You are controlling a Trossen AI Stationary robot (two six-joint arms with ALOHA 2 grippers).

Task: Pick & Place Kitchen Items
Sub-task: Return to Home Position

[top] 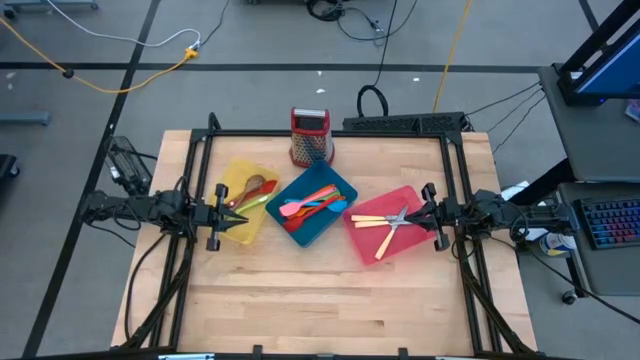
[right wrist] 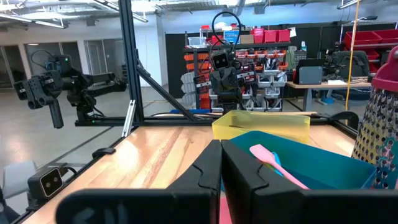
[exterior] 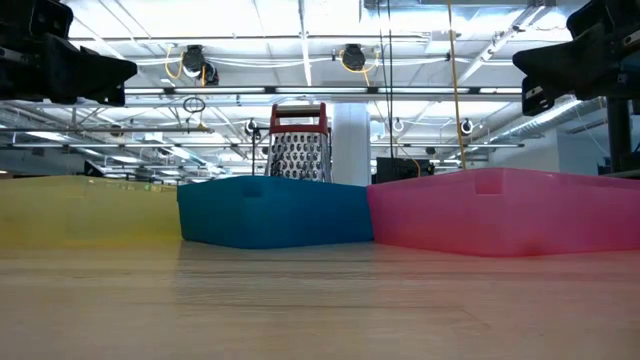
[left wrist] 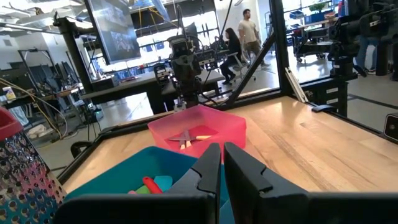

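Bench light: I see bright, even overhead light across the pale wooden bench (top: pixel 320 310); shadows are short and soft.
Low-view glare: white ceiling strip lights (exterior: pixel 300 45) wash out.
Bench sheen: faint reflection below the translucent pink plastic bin (exterior: pixel 500 215).

Pretty sure I'm driving this in a robotics lab: beyond the wooden table (top: pixel 320 300) there's parts shelves (right wrist: pixel 264 71), another robot arm (right wrist: pixel 50 90), a big monitor (left wrist: pixel 115 31).
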